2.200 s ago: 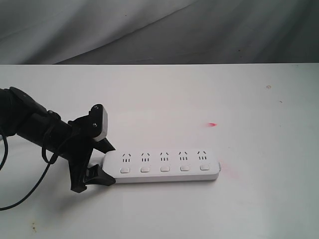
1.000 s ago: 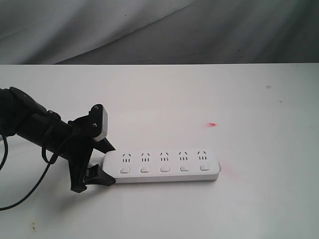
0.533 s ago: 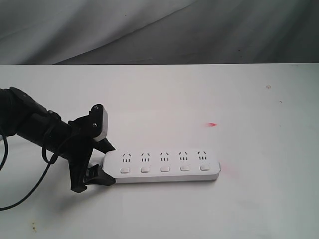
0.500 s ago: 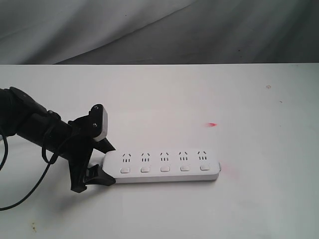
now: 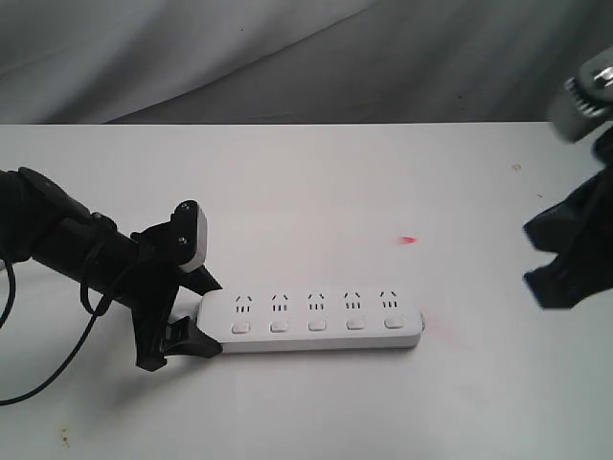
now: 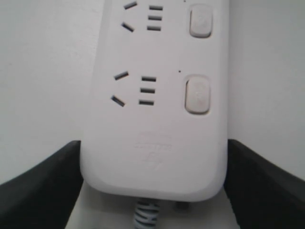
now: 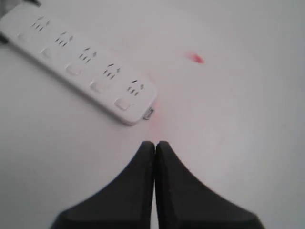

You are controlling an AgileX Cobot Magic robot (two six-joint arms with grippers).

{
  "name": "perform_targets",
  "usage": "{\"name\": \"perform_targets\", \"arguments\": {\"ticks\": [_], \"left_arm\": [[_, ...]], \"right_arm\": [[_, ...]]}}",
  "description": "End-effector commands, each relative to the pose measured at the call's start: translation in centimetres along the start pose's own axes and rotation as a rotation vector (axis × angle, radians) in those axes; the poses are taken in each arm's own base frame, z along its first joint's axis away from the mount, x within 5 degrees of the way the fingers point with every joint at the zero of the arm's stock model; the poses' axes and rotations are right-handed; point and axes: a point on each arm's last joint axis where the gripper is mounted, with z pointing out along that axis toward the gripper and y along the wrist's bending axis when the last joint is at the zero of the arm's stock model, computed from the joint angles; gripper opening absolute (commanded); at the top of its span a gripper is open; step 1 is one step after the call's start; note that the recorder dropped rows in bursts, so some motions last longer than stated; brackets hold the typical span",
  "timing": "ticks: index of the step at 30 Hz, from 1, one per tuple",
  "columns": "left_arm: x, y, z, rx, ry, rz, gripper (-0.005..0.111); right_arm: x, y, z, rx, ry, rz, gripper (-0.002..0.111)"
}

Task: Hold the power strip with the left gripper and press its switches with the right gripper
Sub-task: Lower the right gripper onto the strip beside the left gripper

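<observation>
On my feed the power strip (image 5: 298, 316) is smooth white plastic with a faint sheen, its switches (image 5: 317, 325) the same. The left gripper (image 5: 213, 318) has matt black plastic fingers (image 6: 38, 191). I read the desk (image 5: 335, 182) as smooth matt white; far behind hangs creased grey cloth (image 5: 287, 57).

Left gripper (image 5: 216, 318) around power strip (image 5: 330, 316) end

power strip (image 5: 311, 322) flat on table (image 5: 383, 172), switches (image 5: 316, 325) in a row along its near edge, left gripper (image 5: 206, 316) astride its left end, right gripper (image 7: 155, 143) far right, well apart, mark (image 5: 408, 240) behind its right end
</observation>
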Motion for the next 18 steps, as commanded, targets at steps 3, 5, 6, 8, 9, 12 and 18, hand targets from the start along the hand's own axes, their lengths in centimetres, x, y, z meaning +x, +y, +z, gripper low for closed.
{"name": "perform_targets", "arguments": {"ticks": [3,5,6,8,9,12,18], "left_arm": [[0.1,-0.1,0.0,0.007,-0.002,0.008,0.068],[0.1,-0.1,0.0,0.007,-0.002,0.008,0.068],[0.1,-0.1,0.0,0.007,-0.002,0.008,0.068],[0.1,-0.1,0.0,0.007,-0.002,0.005,0.068],[0.1,-0.1,0.0,0.007,-0.002,0.005,0.068],[0.1,-0.1,0.0,0.007,-0.002,0.007,0.068],[0.1,-0.1,0.0,0.007,-0.002,0.007,0.068]], "right_arm": [[-3.3,3.2,2.2,-0.206,0.044,-0.291,0.0],[-5.0,3.7,2.3,-0.241,0.031,-0.332,0.0],[-5.9,3.8,2.2,-0.253,0.013,-0.347,0.0],[-7.5,4.0,2.6,-0.285,-0.011,-0.368,0.0],[-8.0,4.1,2.8,-0.296,-0.02,-0.379,0.0],[-9.7,4.7,3.6,-0.365,-0.065,-0.416,0.0],[-11.1,6.0,5.8,-0.491,-0.168,-0.532,0.0]]}}
